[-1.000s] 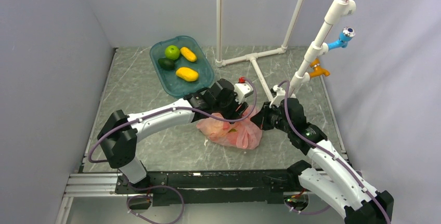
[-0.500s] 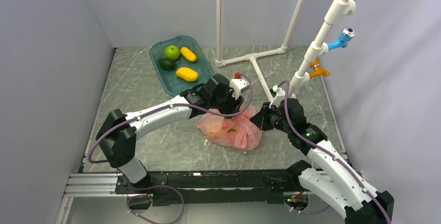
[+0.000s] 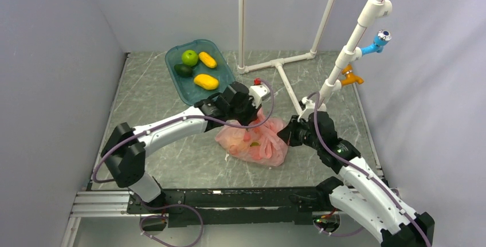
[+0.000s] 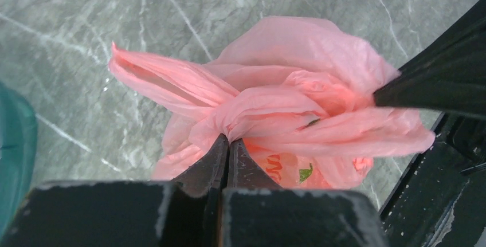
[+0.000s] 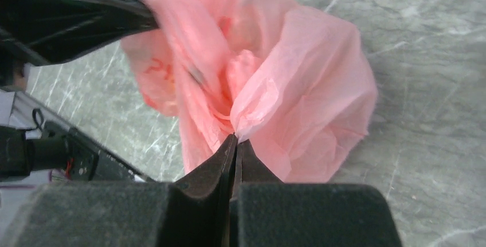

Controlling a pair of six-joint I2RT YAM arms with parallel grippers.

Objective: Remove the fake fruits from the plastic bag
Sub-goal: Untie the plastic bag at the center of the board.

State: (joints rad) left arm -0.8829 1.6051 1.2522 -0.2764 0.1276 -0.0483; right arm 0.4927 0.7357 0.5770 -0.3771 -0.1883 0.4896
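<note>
The pink plastic bag (image 3: 255, 142) lies crumpled on the table between both arms. My left gripper (image 4: 229, 139) is shut on a gathered fold of its film (image 4: 252, 115) at the bag's upper left (image 3: 252, 123). My right gripper (image 5: 236, 138) is shut on a fold at the bag's right side (image 3: 283, 138). The film is stretched between the two grips. A faint yellowish shape (image 3: 256, 142) shows through the bag; what it is cannot be told. Two yellow-orange fake fruits (image 3: 206, 81) (image 3: 207, 59) lie in the teal tray (image 3: 173, 62).
A green apple (image 3: 189, 58) and a dark avocado (image 3: 183, 70) also sit in the tray at the back left. A white pipe frame (image 3: 279, 66) stands on the table behind the bag, with a slanted pipe carrying blue and orange taps (image 3: 351, 77) at right.
My left gripper has closed on the bag's film and drawn slightly back-left, pulling the film taut. The right gripper stays shut on the bag and has shifted a little.
</note>
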